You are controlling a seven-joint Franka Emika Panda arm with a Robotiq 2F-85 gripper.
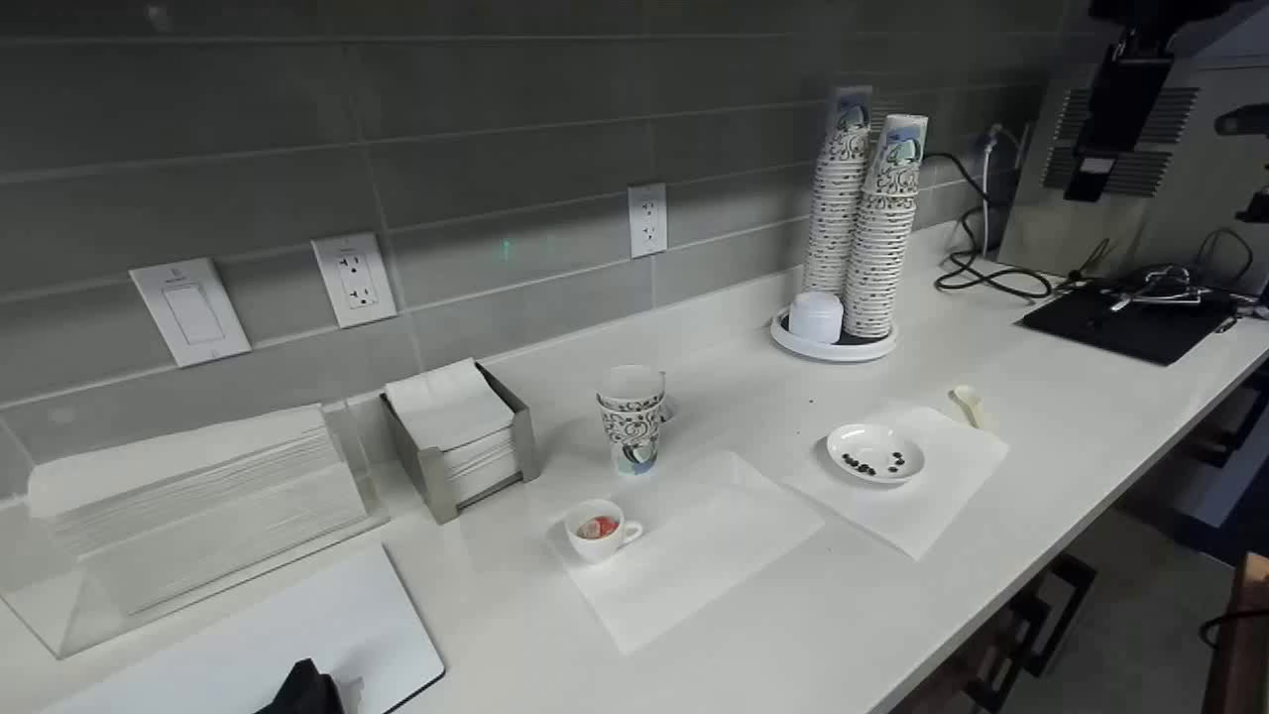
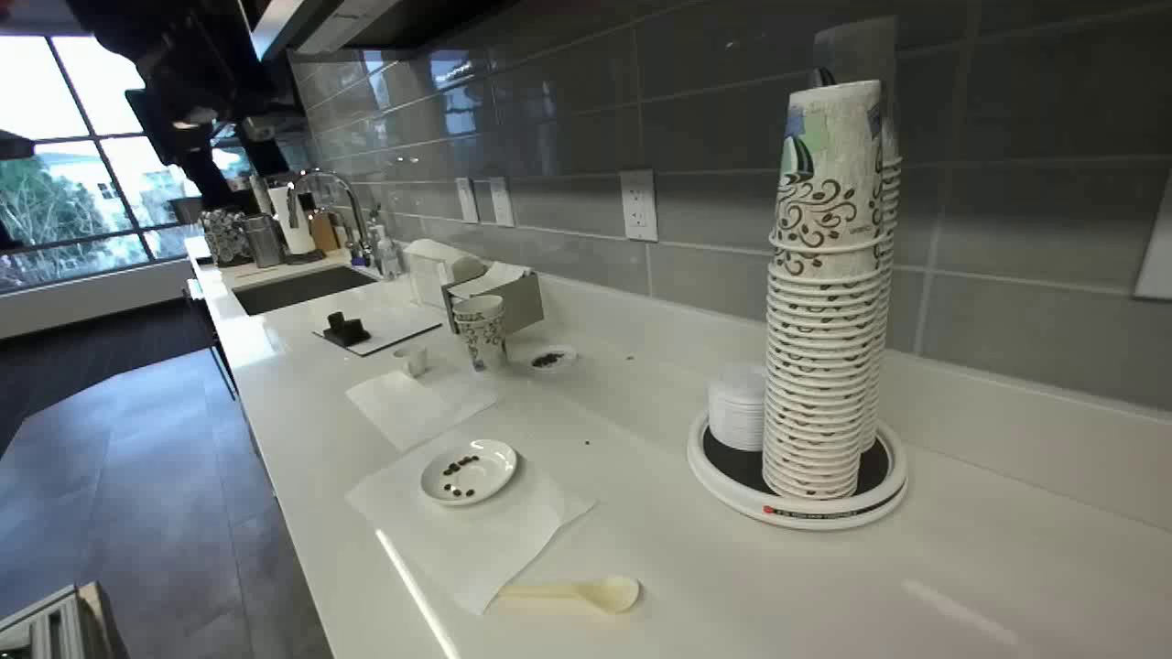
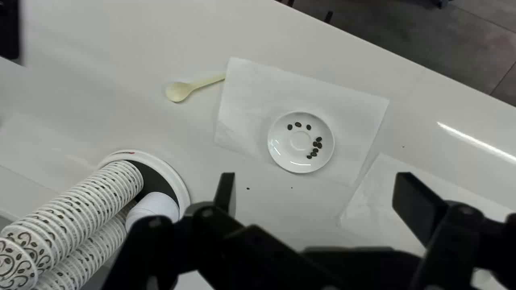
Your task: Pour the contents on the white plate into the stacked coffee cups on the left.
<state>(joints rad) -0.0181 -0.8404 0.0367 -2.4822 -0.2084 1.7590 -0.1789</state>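
A small white plate [image 1: 877, 442] holding several dark beans sits on a white paper sheet. It also shows in an exterior view [image 2: 492, 470] and the wrist view [image 3: 300, 141]. A short stack of patterned paper cups [image 1: 632, 424] stands upright, open end up, beyond a second paper sheet; it also shows in an exterior view [image 2: 481, 337]. I cannot make it out in the wrist view. My gripper [image 3: 316, 183] is open and empty, above the counter, with the plate ahead of its fingertips and not touched. Dark shapes at the top of both exterior views may be the arm.
Tall cup stacks [image 1: 877, 248] stand on a round tray [image 1: 833, 352]. A yellow spoon [image 3: 180, 91] lies beside the plate's paper. A small white cup [image 1: 596, 531] with red contents and a napkin holder [image 1: 527, 451] stand near the cups. A bean dish [image 2: 569, 359] is behind them.
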